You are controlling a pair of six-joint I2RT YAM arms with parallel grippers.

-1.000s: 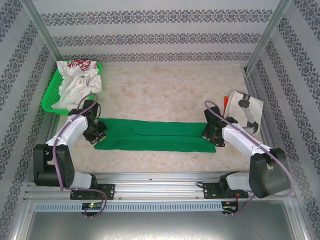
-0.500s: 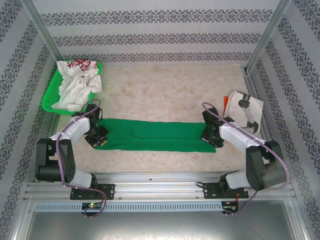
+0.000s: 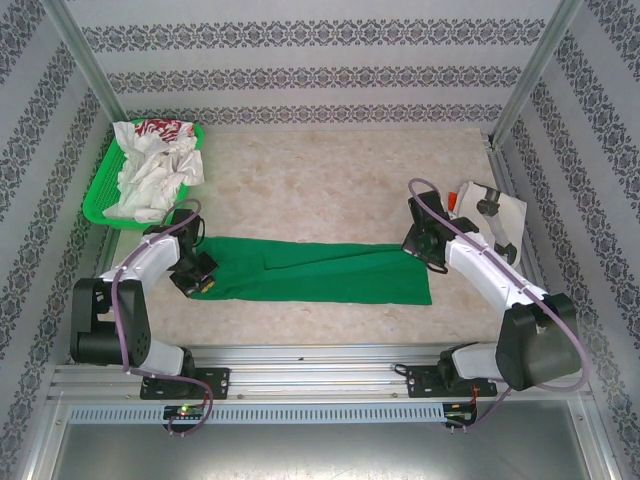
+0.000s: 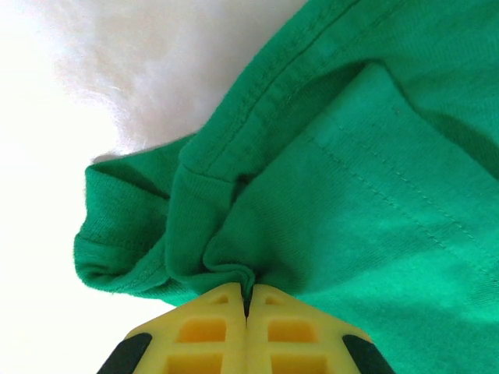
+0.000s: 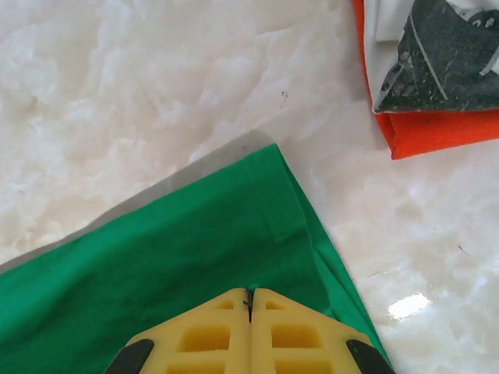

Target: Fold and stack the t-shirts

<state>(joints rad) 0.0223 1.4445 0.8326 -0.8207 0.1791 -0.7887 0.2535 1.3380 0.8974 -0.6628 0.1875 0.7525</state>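
While our left gripper (image 4: 248,300) stays clenched on the left end of the green t-shirt (image 3: 320,272), our right gripper (image 5: 248,300), clamped on its right corner, has drawn that corner back, squaring the mid-table strip for folding; white t-shirts (image 3: 150,172) wait beyond.

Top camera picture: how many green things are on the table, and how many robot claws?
Bright green cloth t-shirt: 1
Bright green plastic mesh basket: 1
Yellow claws, left claw and right claw: 2
Total: 4
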